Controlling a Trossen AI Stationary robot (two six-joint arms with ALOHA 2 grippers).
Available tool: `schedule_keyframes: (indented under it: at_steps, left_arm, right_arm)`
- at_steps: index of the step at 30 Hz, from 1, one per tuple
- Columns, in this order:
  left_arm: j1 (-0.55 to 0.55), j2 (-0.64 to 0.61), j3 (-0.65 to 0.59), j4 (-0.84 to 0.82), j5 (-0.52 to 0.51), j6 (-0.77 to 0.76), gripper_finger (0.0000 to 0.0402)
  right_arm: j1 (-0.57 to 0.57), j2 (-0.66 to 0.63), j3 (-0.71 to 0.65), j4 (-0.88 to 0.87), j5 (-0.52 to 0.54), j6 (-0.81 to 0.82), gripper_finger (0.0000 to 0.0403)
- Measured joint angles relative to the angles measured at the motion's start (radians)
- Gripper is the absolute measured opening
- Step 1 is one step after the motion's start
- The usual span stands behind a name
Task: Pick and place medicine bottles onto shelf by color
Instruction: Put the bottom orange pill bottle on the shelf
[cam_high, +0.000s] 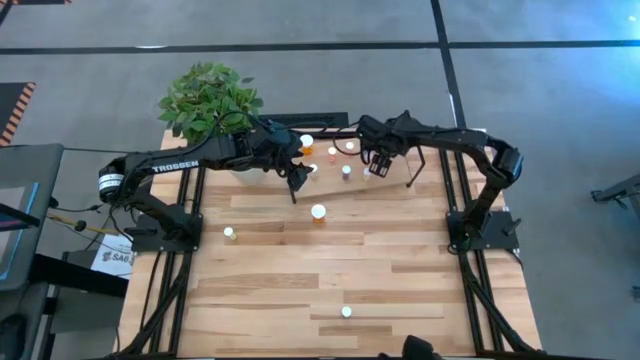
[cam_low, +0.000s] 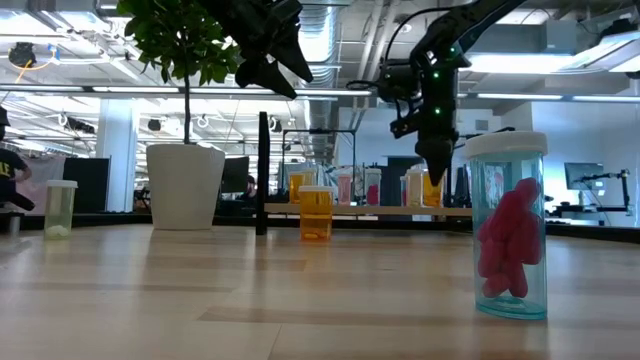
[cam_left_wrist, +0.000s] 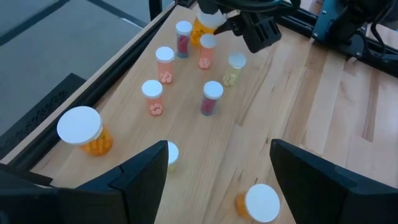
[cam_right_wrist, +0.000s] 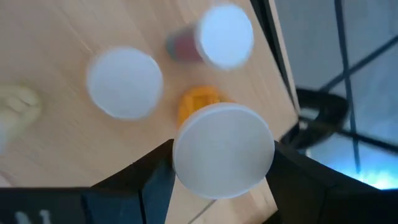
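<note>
Several small white-capped medicine bottles, orange, pinkish-red and pale, stand on their bases on the shelf (cam_high: 400, 160) at the table's far side. My right gripper (cam_high: 378, 167) hangs over the shelf's right part, shut on an orange bottle (cam_right_wrist: 198, 104) with a wide white cap. My left gripper (cam_left_wrist: 217, 168) hovers open above the shelf's left part (cam_high: 297, 180), nothing between its fingers. Three more bottles stand on the table: orange (cam_high: 318, 212), pale (cam_high: 229, 233) and pink (cam_high: 346, 312). My right gripper has the orange bottle between its two fingers, one finger (cam_right_wrist: 155, 180) on each side at its top end, by the white cap (cam_right_wrist: 222, 158). The fingers slant down from above. The cap hides the touching spots and the bottle's base.
A potted plant (cam_high: 210, 100) in a white pot (cam_low: 185, 185) stands at the far left corner beside the shelf. The shelf's black uprights (cam_low: 262, 175) rise at its ends. The pink bottle (cam_low: 510, 240) stands close to the table's near edge.
</note>
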Motion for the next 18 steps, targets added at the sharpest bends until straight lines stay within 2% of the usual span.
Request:
schedule_keyframes:
  at_steps: [13,18]
  left_arm:
    - [0.0,0.0,0.0,-0.001,-0.007,0.008,0.0267]
    - [0.0,0.0,0.0,-0.001,-0.057,0.028,0.0267]
  right_arm:
    - [0.007,0.0,0.0,0.031,0.0,-0.009,0.0256]
    - [0.019,0.0,0.0,-0.001,0.0,-0.009,0.0256]
